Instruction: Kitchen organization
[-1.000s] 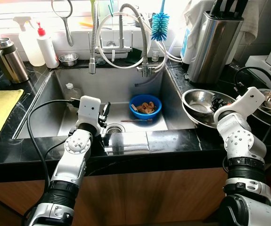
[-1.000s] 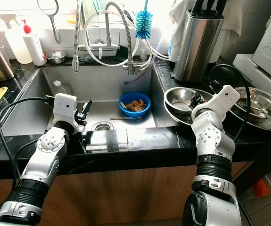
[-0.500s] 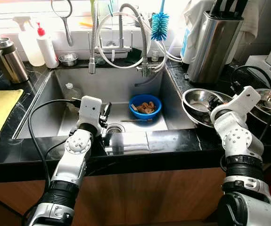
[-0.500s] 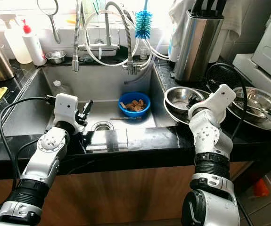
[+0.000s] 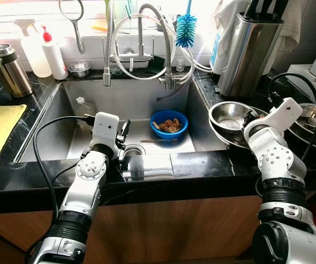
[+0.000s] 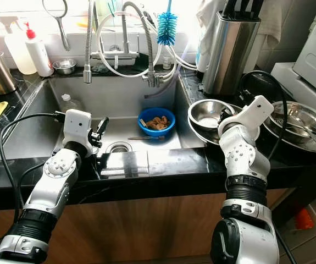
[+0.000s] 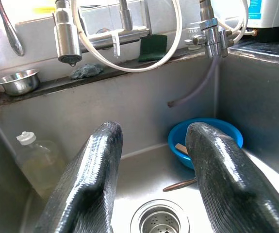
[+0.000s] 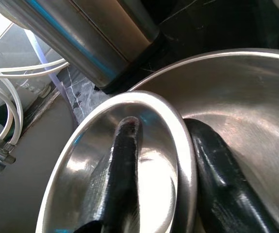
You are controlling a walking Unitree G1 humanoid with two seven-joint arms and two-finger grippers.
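Over the last second our right claw (image 8: 171,167) has clamped on the rim of the small steel bowl (image 6: 206,113), one finger inside and one outside, and drawn it slightly toward the sink (image 5: 70,140), still in the larger bowl (image 8: 246,97) on the counter (image 5: 15,170). We judge the lift under way. Our left claw (image 7: 151,179) hangs spread above the drain (image 7: 159,219), idle.

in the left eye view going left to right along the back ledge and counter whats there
steel thermos jug -> white squeeze bottle with red cap -> small steel bowl -> coiled spring faucet -> blue bottle brush -> tall steel knife block
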